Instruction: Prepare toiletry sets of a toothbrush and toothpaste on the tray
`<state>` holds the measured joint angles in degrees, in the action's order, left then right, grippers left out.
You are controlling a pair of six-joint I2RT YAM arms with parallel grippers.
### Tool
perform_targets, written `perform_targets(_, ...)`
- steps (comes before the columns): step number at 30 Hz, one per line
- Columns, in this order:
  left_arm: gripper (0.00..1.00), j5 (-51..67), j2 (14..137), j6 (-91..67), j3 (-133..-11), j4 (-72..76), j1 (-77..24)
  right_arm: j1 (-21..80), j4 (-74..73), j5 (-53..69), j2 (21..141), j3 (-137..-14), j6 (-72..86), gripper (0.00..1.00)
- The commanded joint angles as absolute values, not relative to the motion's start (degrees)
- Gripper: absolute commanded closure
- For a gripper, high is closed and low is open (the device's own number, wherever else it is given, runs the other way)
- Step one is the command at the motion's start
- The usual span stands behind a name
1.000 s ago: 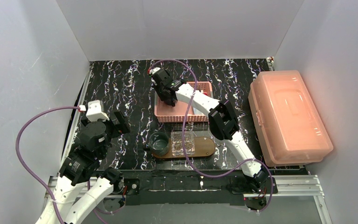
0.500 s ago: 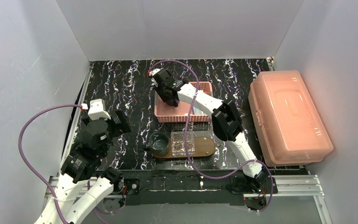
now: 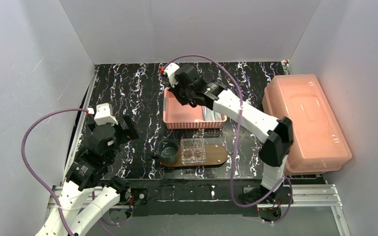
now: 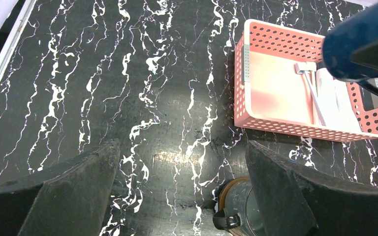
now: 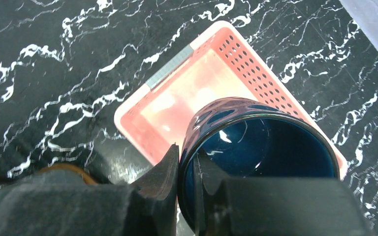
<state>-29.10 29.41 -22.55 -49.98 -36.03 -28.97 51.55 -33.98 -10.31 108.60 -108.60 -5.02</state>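
Right wrist view: right end effector [image 5: 187, 157] pinches the wall of the dark blue cup [image 5: 261, 142] above the pink basket [image 5: 256, 64]; left end effector [image 4: 182, 147] gapes wide over the table; tray [image 3: 219, 155] lies nearer the arm bases; advisable: keep cup upright, clear basket wall, lower onto tray's bare right end.

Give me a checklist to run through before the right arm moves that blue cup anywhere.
1. Right jaws pinch the blue cup by its rim: ok.
2. Cup lifted clear of the basket walls: ok.
3. Bare spot on the tray, at its right end: ok.
4. Left jaws open and off to the side of the tray: ok.
5. Toothbrush on the tray: not ok, it lies in the basket.
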Motion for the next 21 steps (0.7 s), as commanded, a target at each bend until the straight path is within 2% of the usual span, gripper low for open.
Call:
perform_targets(1, 0.01, -29.4, 30.1, -22.4, -49.7, -35.6, -28.6, 52.2, -30.0, -10.0, 98.8, -101.6, -8.3, 0.99)
perform_targets(14, 0.01, -28.3, 31.4, -22.4, -50.0, -35.7, -28.4, 53.4, -31.6, -12.9, 74.6, -77.5, -9.1, 0.99)
perform_targets(21, 0.01, -28.2, 31.9, -22.5, -50.1, -35.8, -28.2, 53.4, -36.6, -14.0, 67.8, -71.8, -7.1, 0.99)
